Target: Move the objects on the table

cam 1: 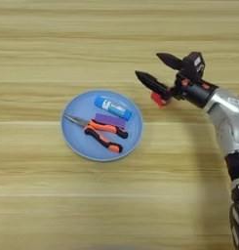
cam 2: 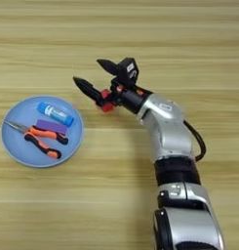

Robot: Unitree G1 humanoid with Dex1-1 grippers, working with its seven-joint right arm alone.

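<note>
My right gripper (cam 1: 148, 65) hovers open above the table (cam 1: 52, 205), right of the plate, its two black fingers spread wide and pointing left. A small red piece shows at the base of the lower finger, partly hidden by it; I cannot tell whether they touch. The flat purple block (cam 1: 110, 120) and the orange-and-black pliers (cam 1: 104, 132) lie in the round blue plate (cam 1: 72, 105), the pliers in front of the block with their tips pointing left. In the right eye view the gripper (cam 2: 87, 70) and the red piece appear again.
A blue tube with a white label (cam 1: 112, 107) lies in the plate behind the purple block. My silver forearm (cam 2: 165, 122) runs from the bottom edge up to the gripper. Bare wood surrounds the plate on all sides.
</note>
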